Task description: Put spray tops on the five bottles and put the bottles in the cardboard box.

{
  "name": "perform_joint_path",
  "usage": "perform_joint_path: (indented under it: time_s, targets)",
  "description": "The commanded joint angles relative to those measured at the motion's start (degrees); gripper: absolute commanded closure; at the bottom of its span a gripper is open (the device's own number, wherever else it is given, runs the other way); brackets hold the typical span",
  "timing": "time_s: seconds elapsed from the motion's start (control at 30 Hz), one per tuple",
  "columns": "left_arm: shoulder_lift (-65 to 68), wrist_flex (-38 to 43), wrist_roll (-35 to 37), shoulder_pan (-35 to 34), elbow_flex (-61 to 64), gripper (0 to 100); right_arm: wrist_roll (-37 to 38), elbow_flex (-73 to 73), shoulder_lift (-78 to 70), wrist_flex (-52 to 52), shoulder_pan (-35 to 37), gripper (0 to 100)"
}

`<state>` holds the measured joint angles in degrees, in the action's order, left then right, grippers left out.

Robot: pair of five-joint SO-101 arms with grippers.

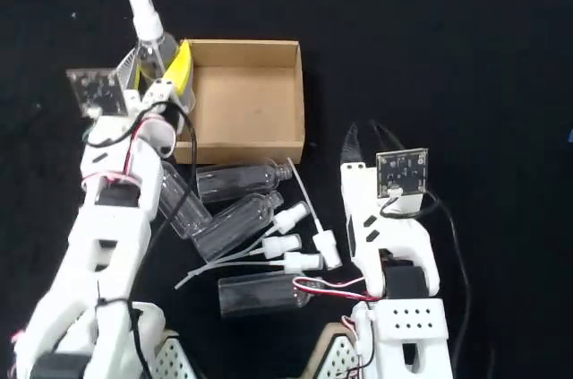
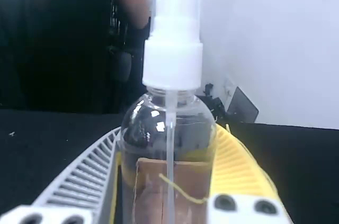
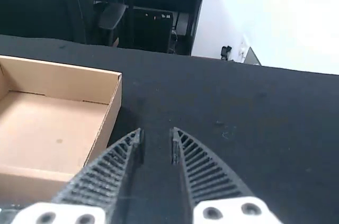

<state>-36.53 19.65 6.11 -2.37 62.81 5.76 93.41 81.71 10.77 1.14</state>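
A clear bottle with a white spray top on it stands upright in my left gripper, which is shut on it at the left rim of the cardboard box. In the left wrist view the bottle sits between the grey and yellow fingers of the gripper. Several topless bottles lie below the box, with loose white spray tops beside them. My right gripper hovers right of the box, open a little and holding nothing.
The box has nothing inside. A bottle lies near the front between the two arm bases. Black table stretches away to the right and far side of the box.
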Motion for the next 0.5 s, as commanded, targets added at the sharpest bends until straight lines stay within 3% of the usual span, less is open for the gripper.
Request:
perform_joint_path:
  time_s: [0.0, 0.17, 0.47]
  targets:
    - [7.6, 0.5, -0.1, -0.1, -9.7, 97, -1.7, -0.5, 1.4, -1.7, -1.0, 93.5]
    - [13.9, 12.7, -0.1, 0.0, -10.4, 97, -9.7, -2.9, 1.1, 0.5, -1.0, 93.4]
    - [27.0, 26.0, -0.2, 4.1, -10.9, 97, -10.5, -12.2, -17.0, -1.2, -0.4, 92.9]
